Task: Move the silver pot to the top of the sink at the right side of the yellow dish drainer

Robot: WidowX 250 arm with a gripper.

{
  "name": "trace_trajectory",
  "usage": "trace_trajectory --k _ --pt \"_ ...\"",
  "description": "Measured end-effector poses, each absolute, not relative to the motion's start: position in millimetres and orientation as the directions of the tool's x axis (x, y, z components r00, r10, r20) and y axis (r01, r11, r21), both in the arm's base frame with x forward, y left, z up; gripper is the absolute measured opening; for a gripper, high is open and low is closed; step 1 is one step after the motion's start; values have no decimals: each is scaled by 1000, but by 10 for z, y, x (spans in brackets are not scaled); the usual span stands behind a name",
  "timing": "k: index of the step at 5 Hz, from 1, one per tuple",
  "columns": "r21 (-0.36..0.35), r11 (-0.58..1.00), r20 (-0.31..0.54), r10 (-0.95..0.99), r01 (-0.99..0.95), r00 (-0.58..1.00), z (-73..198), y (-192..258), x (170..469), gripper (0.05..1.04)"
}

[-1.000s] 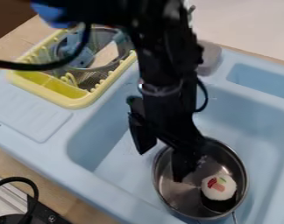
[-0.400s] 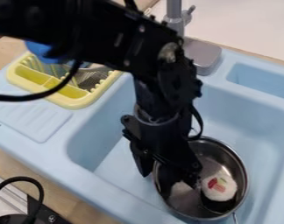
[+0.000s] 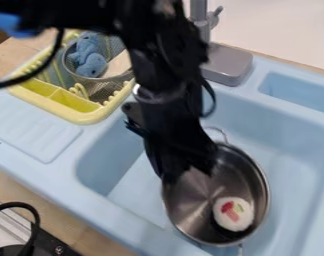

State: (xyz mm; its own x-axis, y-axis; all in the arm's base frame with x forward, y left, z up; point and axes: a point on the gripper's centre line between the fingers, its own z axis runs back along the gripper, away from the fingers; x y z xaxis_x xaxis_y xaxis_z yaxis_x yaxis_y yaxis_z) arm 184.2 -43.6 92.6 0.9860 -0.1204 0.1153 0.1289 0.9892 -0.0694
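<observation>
1. Securing the silver pot (image 3: 218,200) appears to be the step in hand; the pot lies in the near part of the light-blue sink (image 3: 288,165), and whether it is raised from the basin floor cannot be told.
2. Claw (image 3: 189,179): black, at the pot's upper-left rim. Whether it is open or closed on the metal cannot be told; a firm bite on the wall should be confirmed before any lift.
3. Load: a white round toy (image 3: 233,214) with red and green marks, lying inside toward the lower right, away from the claw. Its off-centre weight may tip the pot or let it roll; a slow, level lift is advised.
4. Wire handles: one (image 3: 216,132) at the upper rim, beside the arm; one (image 3: 240,249) at the lower rim. Both should clear the basin walls.
5. Destination: judged to be the upper sink, right of the yellow dish drainer (image 3: 88,118). Raise first, then travel upward, passing well clear of the drainer and the grey faucet (image 3: 199,22); lower gently before release.
</observation>
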Motion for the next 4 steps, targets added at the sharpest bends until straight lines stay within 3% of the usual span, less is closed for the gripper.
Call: trace_trajectory --k 2,4 --pt "-143 988 134 -42 61 990 1202 -172 1799 54" --pt "-171 983 161 101 -73 982 1482 381 1713 54"
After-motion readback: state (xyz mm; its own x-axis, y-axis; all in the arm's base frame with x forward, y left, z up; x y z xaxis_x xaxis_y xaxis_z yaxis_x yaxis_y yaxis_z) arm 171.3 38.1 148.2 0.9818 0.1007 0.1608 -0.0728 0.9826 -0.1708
